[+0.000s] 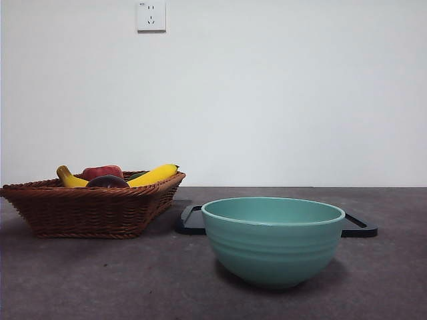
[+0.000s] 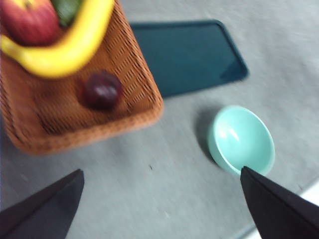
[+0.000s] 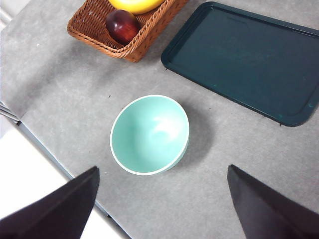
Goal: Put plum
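Note:
The plum [image 2: 101, 90] [image 3: 122, 26] [image 1: 107, 181], dark maroon and glossy, lies in the brown wicker basket [image 2: 124, 117] [image 3: 89, 30] [image 1: 87, 207] near its front wall. The teal bowl [image 1: 273, 240] [image 2: 241, 139] [image 3: 149, 134] stands empty on the grey table beside the basket. My left gripper [image 2: 162, 199] hovers open high above the table, between basket and bowl. High to the right of the bowl, my right gripper [image 3: 162, 199] is open too. Neither holds anything, and neither shows in the front view.
A yellow banana [image 2: 65, 45] [image 1: 155, 175] [image 3: 134, 4], a red apple-like fruit [image 2: 30, 22] [image 1: 102, 171] and something green [image 2: 67, 9] share the basket. A dark flat tray [image 2: 189, 52] [image 3: 249, 59] [image 1: 193, 223] lies behind the bowl. The table's front edge [image 3: 50, 159] runs close to the bowl.

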